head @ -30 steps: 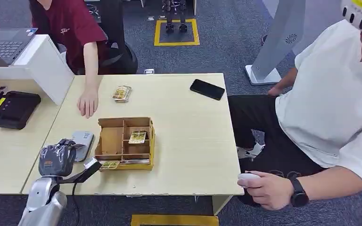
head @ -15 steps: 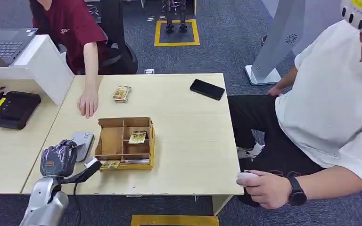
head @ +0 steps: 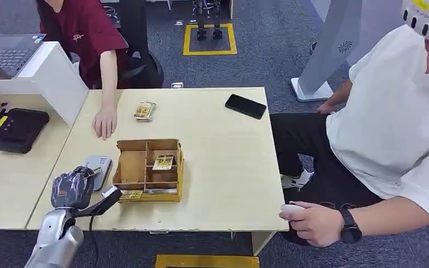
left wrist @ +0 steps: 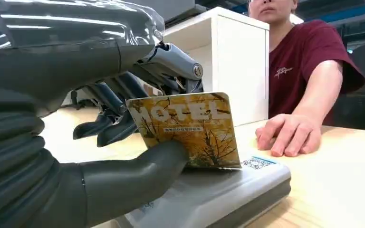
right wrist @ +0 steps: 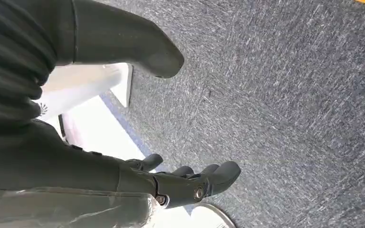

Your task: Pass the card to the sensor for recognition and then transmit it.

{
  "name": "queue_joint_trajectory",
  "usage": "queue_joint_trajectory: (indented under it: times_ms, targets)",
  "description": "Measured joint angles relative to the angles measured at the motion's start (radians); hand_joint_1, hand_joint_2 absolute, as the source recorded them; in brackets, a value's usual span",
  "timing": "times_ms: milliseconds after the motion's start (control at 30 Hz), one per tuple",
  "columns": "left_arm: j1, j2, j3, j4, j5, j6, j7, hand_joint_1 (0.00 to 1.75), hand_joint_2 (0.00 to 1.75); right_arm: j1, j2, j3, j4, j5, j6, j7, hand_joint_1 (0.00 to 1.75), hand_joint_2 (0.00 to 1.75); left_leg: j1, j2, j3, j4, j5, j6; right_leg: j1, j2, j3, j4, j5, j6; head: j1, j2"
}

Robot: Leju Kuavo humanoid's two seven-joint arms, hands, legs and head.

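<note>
Left hand [left wrist: 123,156]: grips the card [left wrist: 190,130] between thumb and fingers, the card standing upright at the fingertips, its lower edge touching or just above the grey sensor [left wrist: 218,194] lying beneath the hand on the surface [head: 223,162]. Right hand [right wrist: 171,183]: hangs over carpet, fingers apart, holding nothing.

Over the last second my left hand [head: 72,187] has come down a little toward the grey sensor [head: 99,168], carrying the card [left wrist: 190,129] with it; the card's lower edge now sits on the sensor's top. Off the bench's right side, the seated person's hand [head: 313,223] with the small white object has barely moved.
</note>
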Motion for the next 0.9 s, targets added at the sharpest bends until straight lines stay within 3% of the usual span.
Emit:
queue_joint_trajectory:
  times_ms: [300, 667, 733, 900]
  targets:
    - [-0.044, 0.016, -0.025, 0.099, 0.016, -0.002, -0.005, 1.75, 1.75, -0.001, 0.000, 0.000, 0.000, 0.000, 0.000, -0.002, 0.00, 1.75, 0.000, -0.002, 0.003, -0.001, 0.001, -0.001, 0.000, -0.003, 0.003, 0.001, 0.000, 0.000, 0.000, 0.000]
    - [-0.056, 0.030, -0.060, 0.130, 0.062, -0.002, -0.003, 1.75, 1.75, -0.002, 0.000, 0.000, 0.000, 0.000, -0.003, -0.006, 0.00, 1.75, 0.000, -0.004, 0.004, -0.001, 0.002, -0.002, 0.000, -0.004, 0.004, 0.002, 0.000, -0.001, 0.000, 0.000]
    - [-0.055, 0.030, -0.065, 0.130, 0.090, 0.000, -0.018, 1.75, 1.75, -0.001, 0.000, 0.000, 0.000, 0.000, -0.003, -0.006, 0.00, 1.75, 0.000, -0.004, 0.004, -0.001, 0.003, -0.002, 0.000, -0.004, 0.004, 0.002, 0.000, -0.001, 0.000, 0.000]
    - [-0.028, 0.018, -0.057, 0.058, 0.204, 0.000, -0.131, 1.75, 1.75, -0.002, 0.000, 0.000, 0.000, 0.000, -0.003, 0.000, 0.00, 1.75, 0.000, -0.004, 0.003, -0.001, 0.003, -0.003, 0.000, -0.003, 0.002, 0.002, 0.000, -0.001, 0.000, 0.000]
